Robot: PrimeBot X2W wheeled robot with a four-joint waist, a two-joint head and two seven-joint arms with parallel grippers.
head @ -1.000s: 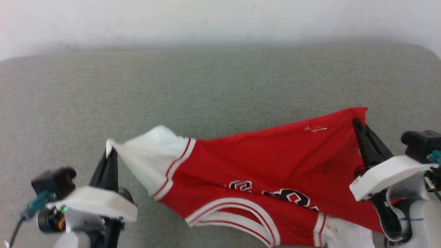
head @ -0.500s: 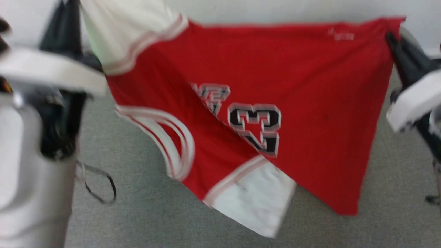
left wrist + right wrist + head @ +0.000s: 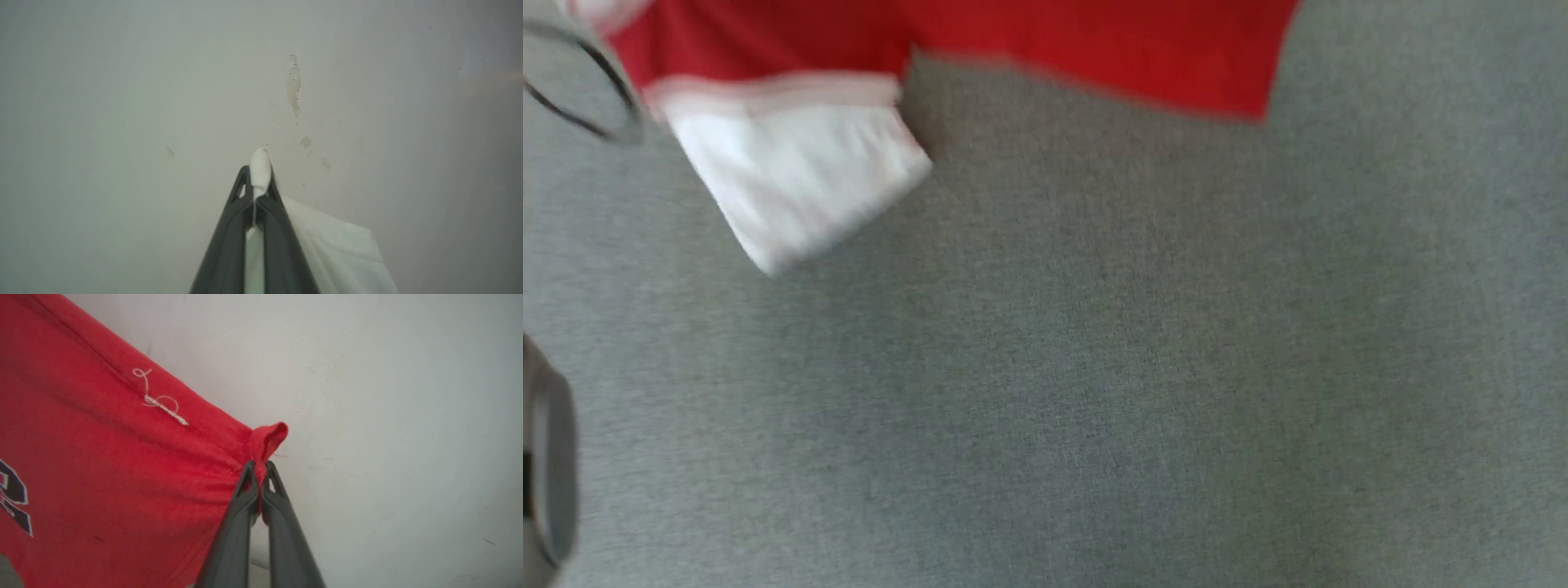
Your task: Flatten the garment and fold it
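1. Left wrist view: left gripper is clamped on a white fold of the garment. A nub of white cloth pokes out past the fingertips.
2. More white fabric spreads low to the right of those fingers. Pale wall straight ahead of the tips, with chipped paint just above them.
3. Right wrist view: right gripper is pinched closed on a red corner of the garment, and the corner curls over just beyond the tips.
4. Red body fans out to the left of the right fingers. A loose white thread loop sits near the top hem, and part of a black number print shows at the far left edge.
5. Head view, blurred: the red panel runs along the top edge and a white sleeve hangs down at upper left over the grey fabric surface.
6. Can't tell whether the sleeve touches that surface. A black cable loop shows at the top left corner.
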